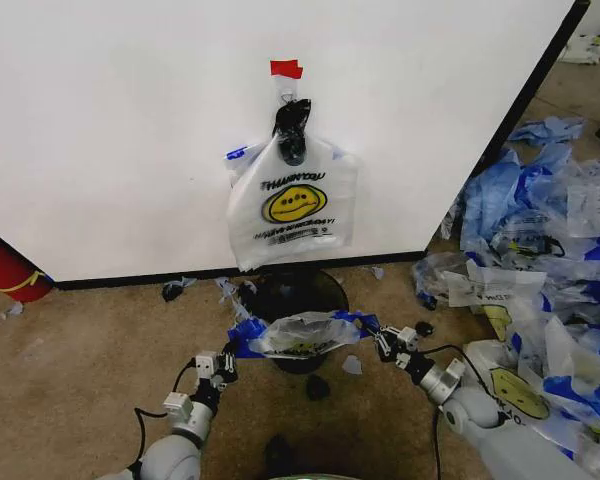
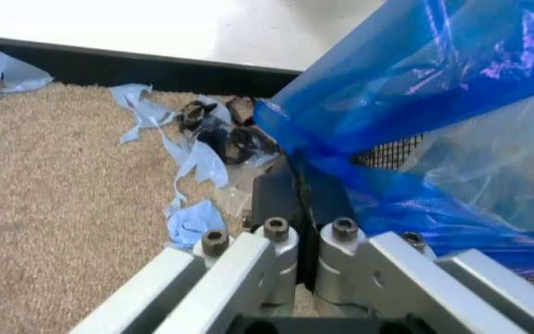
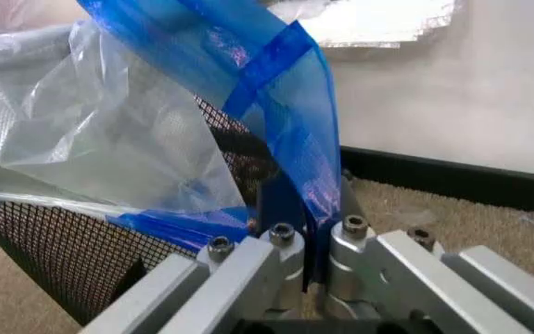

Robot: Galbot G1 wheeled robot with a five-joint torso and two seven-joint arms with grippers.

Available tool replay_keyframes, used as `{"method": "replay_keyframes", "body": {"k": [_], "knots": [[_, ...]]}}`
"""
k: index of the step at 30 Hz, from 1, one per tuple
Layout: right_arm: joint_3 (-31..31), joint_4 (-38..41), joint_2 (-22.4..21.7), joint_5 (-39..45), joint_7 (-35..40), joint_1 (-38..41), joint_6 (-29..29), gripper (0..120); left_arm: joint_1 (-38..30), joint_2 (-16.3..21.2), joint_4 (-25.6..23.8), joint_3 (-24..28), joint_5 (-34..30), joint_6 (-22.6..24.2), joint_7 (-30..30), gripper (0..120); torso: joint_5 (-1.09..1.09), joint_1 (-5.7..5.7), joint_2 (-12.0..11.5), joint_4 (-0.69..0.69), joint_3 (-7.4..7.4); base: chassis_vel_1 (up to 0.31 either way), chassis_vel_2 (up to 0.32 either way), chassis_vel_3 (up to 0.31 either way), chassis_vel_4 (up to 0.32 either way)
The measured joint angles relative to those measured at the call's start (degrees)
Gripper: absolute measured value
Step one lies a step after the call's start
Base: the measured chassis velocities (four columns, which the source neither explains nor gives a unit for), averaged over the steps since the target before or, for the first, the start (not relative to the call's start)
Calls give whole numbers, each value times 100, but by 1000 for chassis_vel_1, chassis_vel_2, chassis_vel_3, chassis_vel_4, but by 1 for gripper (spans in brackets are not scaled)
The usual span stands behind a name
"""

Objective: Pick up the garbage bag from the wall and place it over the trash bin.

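Low in the middle of the head view, the left hand (image 1: 227,362) and right hand (image 1: 385,340) each pinch a blue edge of the thin see-through plastic bag (image 1: 302,335), stretched over the round black wire-mesh bin (image 1: 292,295), so the job looks nearly done, with only letting go left.

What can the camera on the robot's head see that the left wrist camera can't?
Head view alone: a second white smiley-face plastic bag hanging on the white wall under red tape, the heap of blue-and-white bags, and the right gripper pinching the held bag's other side.

Left wrist view alone: torn blue plastic scraps on the carpet, up close.

Both: the left gripper shut on the thin blue-edged garbage bag, held over the black wire-mesh trash bin.
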Motion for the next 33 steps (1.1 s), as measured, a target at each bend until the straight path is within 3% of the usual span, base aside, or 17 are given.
{"method": "replay_keyframes", "body": {"k": [8, 13, 14, 21, 25, 29, 33], "knots": [[16, -11, 3, -14, 86, 10, 1, 0, -56, -23, 38, 8, 19, -3, 10, 0, -1, 0, 0, 0, 0, 0, 0, 0, 0], [27, 59, 40, -260, 543, -16, 43, 3, 13, -44, 15, -63, 50, 7, 2, 23, -1, 0, -1, 0, 0, 0, 0, 0, 0], [27, 59, 40, -260, 543, -16, 43, 3, 13, -44, 15, -63, 50, 7, 2, 23, -1, 0, -1, 0, 0, 0, 0, 0, 0], [123, 245, -9, -501, 751, -69, 28, 32, 305, -3, -199, -273, 75, 19, 26, 51, 0, 0, -1, 0, 0, 0, 0, 0, 0], [158, 298, -69, -596, 840, -80, 48, 41, 404, 38, -287, -355, 108, 27, 26, 61, -1, 0, -1, 0, 0, 0, 0, 0, 0], [250, 482, -409, -627, 799, -174, 32, 61, 762, 195, -534, -637, 219, 43, 24, 81, 0, 0, -1, 0, 0, 0, 0, 0, 0], [345, 638, -662, -642, 619, -261, 48, 73, 1079, 295, -753, -866, 331, 42, 44, 93, -3, 0, -1, 0, 0, 0, 0, 0, 0]]}}
